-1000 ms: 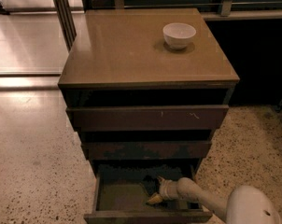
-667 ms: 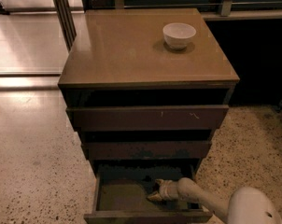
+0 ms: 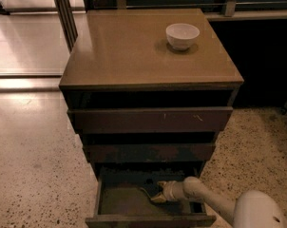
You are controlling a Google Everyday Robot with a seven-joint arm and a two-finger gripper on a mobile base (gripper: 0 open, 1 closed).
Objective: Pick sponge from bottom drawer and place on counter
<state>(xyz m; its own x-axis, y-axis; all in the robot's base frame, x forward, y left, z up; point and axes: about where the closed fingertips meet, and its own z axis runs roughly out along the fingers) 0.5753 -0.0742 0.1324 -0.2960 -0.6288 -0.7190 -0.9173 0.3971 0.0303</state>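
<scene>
The bottom drawer (image 3: pixel 101 199) is pulled out under two shut drawers and shows a greenish-brown floor. My gripper (image 3: pixel 152 195) is inside it, low over the floor near the middle, on a white arm (image 3: pixel 205 198) that reaches in from the lower right. Its fingers are nearly shut and may hold something thin. A small dark patch (image 3: pixel 148 180) lies on the drawer floor just behind the fingertips and looks like the sponge. It is dim against the shadow. The tan-brown counter (image 3: pixel 129 51) tops the cabinet.
A white bowl (image 3: pixel 182 35) stands on the counter's back right. Speckled floor lies left and right of the cabinet. A dark metal post (image 3: pixel 62 8) rises at the back left. A dark wall or bench runs behind and to the right.
My gripper has edged slightly up and deeper into the bottom drawer. Nothing else has moved.
</scene>
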